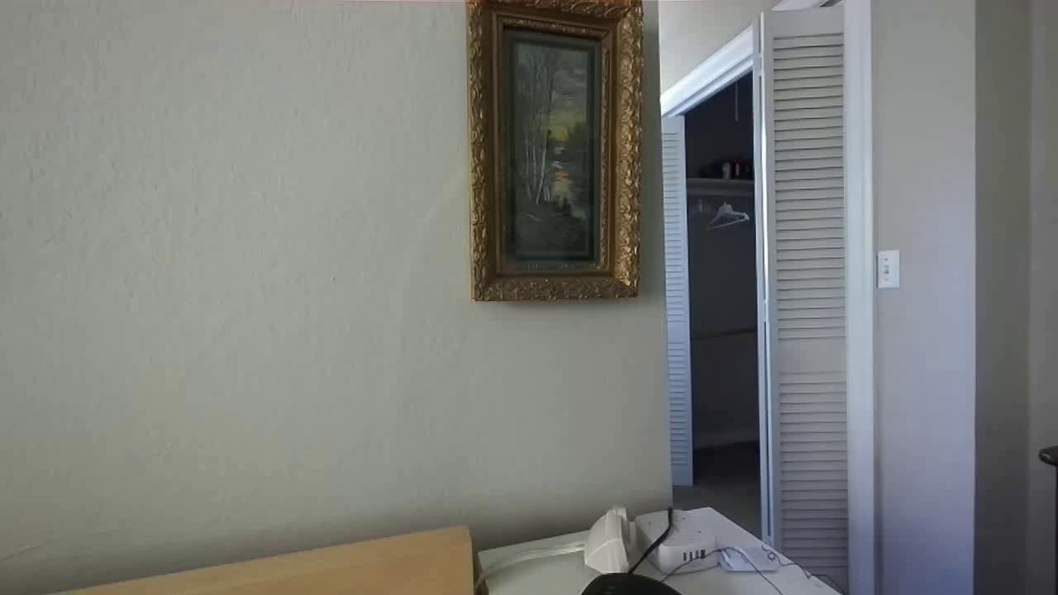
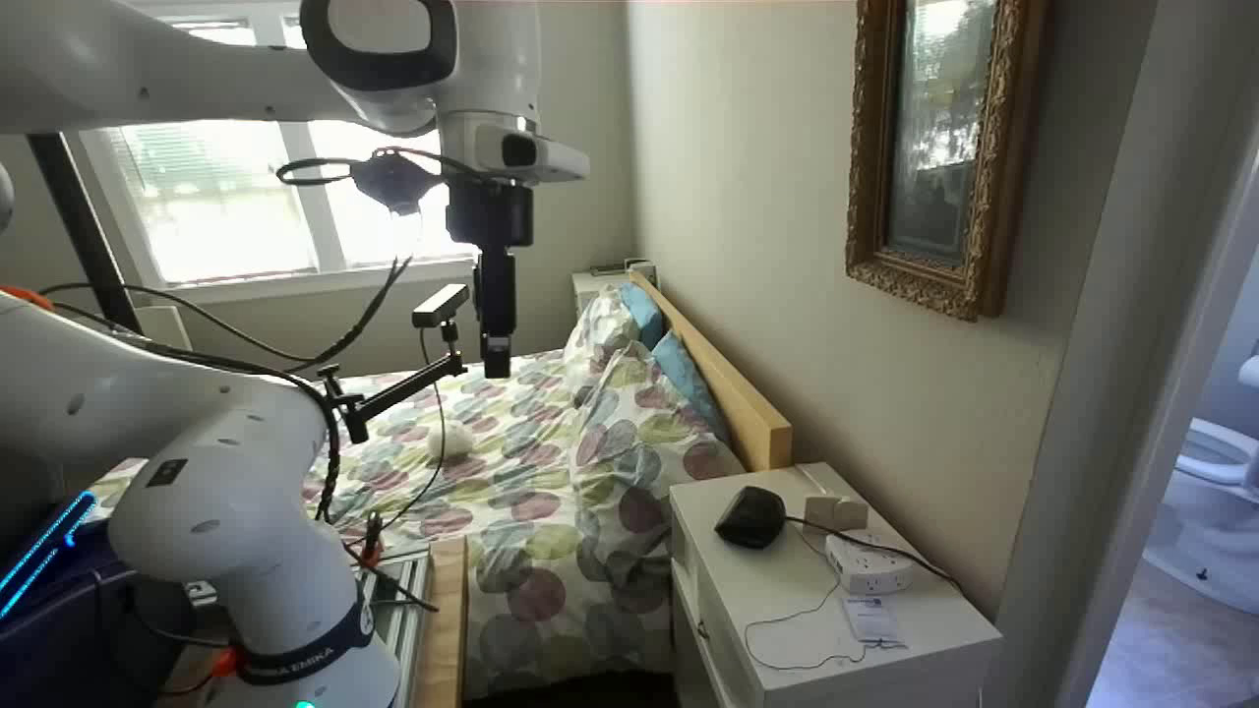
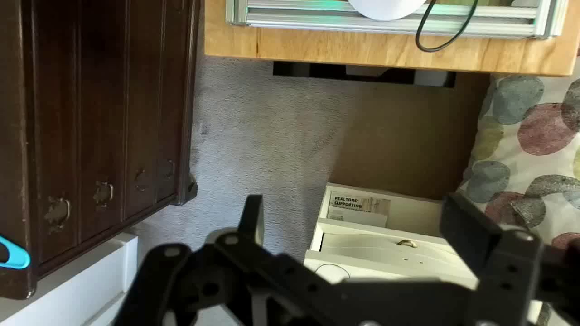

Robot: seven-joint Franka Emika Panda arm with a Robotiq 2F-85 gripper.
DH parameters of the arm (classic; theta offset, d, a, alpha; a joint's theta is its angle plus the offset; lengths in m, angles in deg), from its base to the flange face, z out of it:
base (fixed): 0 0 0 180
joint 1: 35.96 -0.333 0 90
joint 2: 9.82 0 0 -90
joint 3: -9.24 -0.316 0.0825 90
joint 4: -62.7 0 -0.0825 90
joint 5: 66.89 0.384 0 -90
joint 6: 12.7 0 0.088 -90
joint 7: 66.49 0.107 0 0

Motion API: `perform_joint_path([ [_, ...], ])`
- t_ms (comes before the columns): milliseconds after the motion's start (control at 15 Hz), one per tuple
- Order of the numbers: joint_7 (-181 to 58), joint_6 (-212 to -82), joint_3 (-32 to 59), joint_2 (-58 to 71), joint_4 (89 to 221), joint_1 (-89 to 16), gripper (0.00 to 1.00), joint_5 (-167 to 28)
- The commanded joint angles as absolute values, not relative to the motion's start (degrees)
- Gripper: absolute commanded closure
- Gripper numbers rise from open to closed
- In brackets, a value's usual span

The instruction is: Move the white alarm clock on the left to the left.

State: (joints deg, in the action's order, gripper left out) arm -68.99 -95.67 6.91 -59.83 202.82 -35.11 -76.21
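As what looks like the white, faceted alarm clock (image 1: 607, 543) sits beside a white plastic outlet block (image 1: 686, 549) on a white nightstand (image 1: 529, 580) in an exterior view, a black two-fingered gripper (image 2: 497, 359) points downward, well apart from the clock, in an exterior view. Released, its black fingers (image 3: 469, 230) stand wide apart above grey carpet (image 3: 253, 136) in the wrist view.

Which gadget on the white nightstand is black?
The corded device farthest from the wall is black; the power strip and angular block beside it are white.
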Motion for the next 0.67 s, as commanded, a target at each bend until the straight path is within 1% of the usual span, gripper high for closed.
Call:
perform_joint_path([
  [0, -68.36, -95.44, 7.55, -59.72, 202.67, -36.16, 0.0, -76.62],
  [333, -68.36, -95.45, 7.55, -59.72, 202.67, -36.16, 0.0, -76.62],
  [467, -65.17, -100.98, 6.93, -58.74, 205.01, -35.83, 0.0, -76.13],
  [600, -60.36, -107.49, 5.83, -54.98, 206.19, -35.32, 0.0, -74.46],
])
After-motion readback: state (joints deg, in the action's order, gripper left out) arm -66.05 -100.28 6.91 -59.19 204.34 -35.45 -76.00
